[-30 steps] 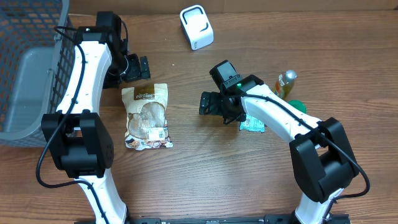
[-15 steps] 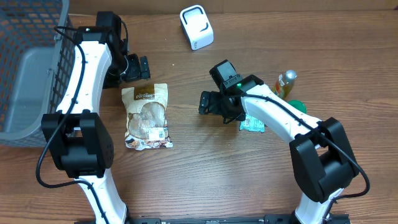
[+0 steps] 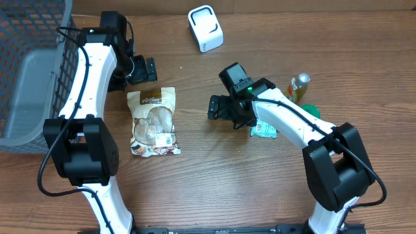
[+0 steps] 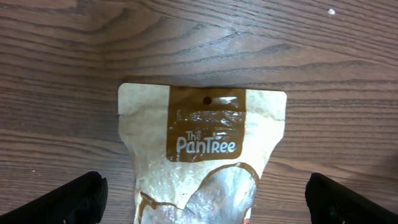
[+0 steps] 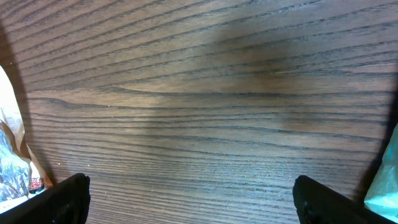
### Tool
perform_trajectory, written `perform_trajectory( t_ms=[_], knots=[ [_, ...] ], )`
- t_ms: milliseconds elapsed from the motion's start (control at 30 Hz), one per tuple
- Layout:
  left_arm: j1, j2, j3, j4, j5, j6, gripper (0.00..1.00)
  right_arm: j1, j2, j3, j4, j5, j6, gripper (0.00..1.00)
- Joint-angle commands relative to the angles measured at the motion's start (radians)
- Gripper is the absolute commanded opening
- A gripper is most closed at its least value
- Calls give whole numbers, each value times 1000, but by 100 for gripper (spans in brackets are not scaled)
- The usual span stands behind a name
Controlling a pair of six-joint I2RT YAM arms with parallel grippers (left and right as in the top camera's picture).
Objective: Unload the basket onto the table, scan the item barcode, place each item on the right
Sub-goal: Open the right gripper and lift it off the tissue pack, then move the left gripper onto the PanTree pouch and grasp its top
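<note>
Left claw [image 3: 148, 70] jaws apart, holding nothing, just beyond the snack pouch [image 3: 153, 122] top edge. Right claw [image 3: 218, 107] jaws apart, over wood surface [image 3: 214, 182].

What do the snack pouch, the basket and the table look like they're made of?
Pouch: likely matte kraft-look paper or film with a glossy clear window, judging by the glare. Basket: seemingly grey plastic with a dark mesh wall. Table: wood or wood-look laminate, visible grain.
</note>
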Motion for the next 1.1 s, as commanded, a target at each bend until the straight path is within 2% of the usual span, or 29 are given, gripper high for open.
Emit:
perform_trajectory(
  t_ms=[0,100,133,167,200,233,567,600,633,667,767,800,833,867,900,1067],
  knots=[
    [3,-26,17,-2,36,-9,100,-2,-24,16,5,-6,-2,100],
    [4,-26,17,-7,25,-6,100,-2,-24,14,5,-6,-2,100],
    [4,-26,17,-18,25,-3,85,-2,-24,13,5,-6,-2,100],
    [4,-26,17,-25,24,-2,46,-2,-24,12,5,-6,-2,100],
    [4,-26,17,-35,24,0,11,-2,-24,11,6,-6,-2,100],
    [4,-26,17,-47,24,0,4,-2,-24,10,9,-6,-2,100],
    [3,-26,-6,-200,20,4,5,-2,-24,10,13,-6,-2,100],
    [3,-26,-8,-204,20,4,19,-2,-24,10,13,-6,-2,100],
    [4,-26,-8,-204,20,4,57,-2,-24,10,13,-6,-2,100],
    [4,-26,-8,-204,20,4,70,-2,-24,10,13,-6,-2,100],
    [5,-26,-8,-197,21,4,59,-2,-24,10,13,-6,-2,100],
    [5,-26,-8,-196,20,4,42,-2,-24,10,13,-6,-2,100],
    [5,-26,-8,-194,20,4,20,-2,-24,10,13,-6,-2,100],
    [5,-26,-8,-196,19,4,8,-2,-24,10,13,-6,-2,100],
    [5,-26,-10,-202,13,4,4,-2,-24,10,13,-6,-2,100],
    [-1,-26,-58,-205,-91,-13,4,-2,-24,10,13,-6,-2,100]
  ],
)
